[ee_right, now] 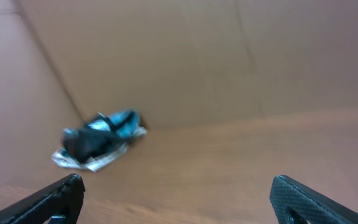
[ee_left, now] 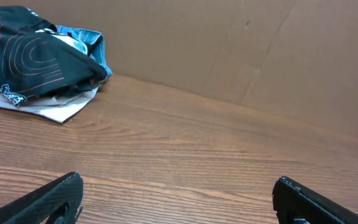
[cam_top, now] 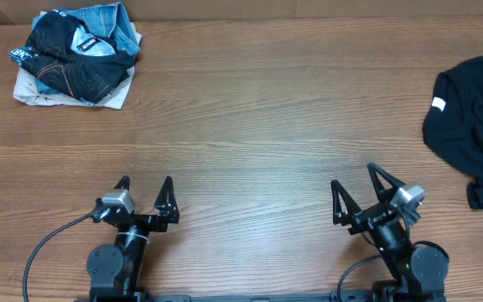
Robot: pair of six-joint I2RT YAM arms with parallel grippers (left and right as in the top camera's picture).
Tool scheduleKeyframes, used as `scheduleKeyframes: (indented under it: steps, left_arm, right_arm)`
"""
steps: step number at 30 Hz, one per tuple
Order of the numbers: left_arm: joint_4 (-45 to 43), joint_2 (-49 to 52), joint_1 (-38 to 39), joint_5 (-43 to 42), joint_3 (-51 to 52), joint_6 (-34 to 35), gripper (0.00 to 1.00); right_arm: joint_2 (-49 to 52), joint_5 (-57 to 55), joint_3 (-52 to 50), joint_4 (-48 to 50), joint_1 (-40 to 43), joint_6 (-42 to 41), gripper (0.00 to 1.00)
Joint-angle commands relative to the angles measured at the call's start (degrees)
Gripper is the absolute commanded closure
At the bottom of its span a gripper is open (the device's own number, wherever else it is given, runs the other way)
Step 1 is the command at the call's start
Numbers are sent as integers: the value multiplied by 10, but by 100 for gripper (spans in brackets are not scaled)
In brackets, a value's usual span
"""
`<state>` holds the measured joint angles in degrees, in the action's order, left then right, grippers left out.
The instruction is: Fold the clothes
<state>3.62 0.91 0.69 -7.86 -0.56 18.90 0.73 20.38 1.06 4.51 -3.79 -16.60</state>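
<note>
Black shirt [cam_top: 472,117] lies crumpled at the right edge of the desk [cam_top: 267,126], unfolded; garment pile [cam_top: 78,54] sits upper left. Left gripper [cam_top: 145,184] and right gripper [cam_top: 353,176]: jaws apart, empty.

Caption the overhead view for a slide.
Left gripper and right gripper open; clothes pile top left, black shirt at right edge.

Lab-style test bench; wood-grain table [cam_top: 250,126]; plain cardboard screen [ee_left: 229,50] behind.
</note>
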Motion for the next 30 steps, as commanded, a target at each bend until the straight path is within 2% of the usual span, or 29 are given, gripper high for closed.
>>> scheduleKeyframes:
  steps: [1,3,8,13,16,20,24,30]
  left_arm:
    - [0,-6,2,7,3,-13,0]
    - [0,-6,2,7,3,-13,0]
    - [0,-6,2,7,3,-13,0]
    - [0,-6,2,7,3,-13,0]
    - [0,-6,2,7,3,-13,0]
    - [0,-6,2,7,3,-13,0]
    - [0,-6,2,7,3,-13,0]
    - [0,-6,2,7,3,-13,0]
  right_arm:
    - [-6,35,-5,57,0,-7,0]
    - [-6,26,5,82,0,14,0]
    - [17,-59,56,57,0,92,0]
    - [114,-147,136,35,0,163,0]
    - [208,-214,210,8,1,210,0]
    - [357,-306,325,-42,21,218,0]
    - [519,-306,448,-95,71,218,0]
    - [776,-283,674,-282,166,217,0]
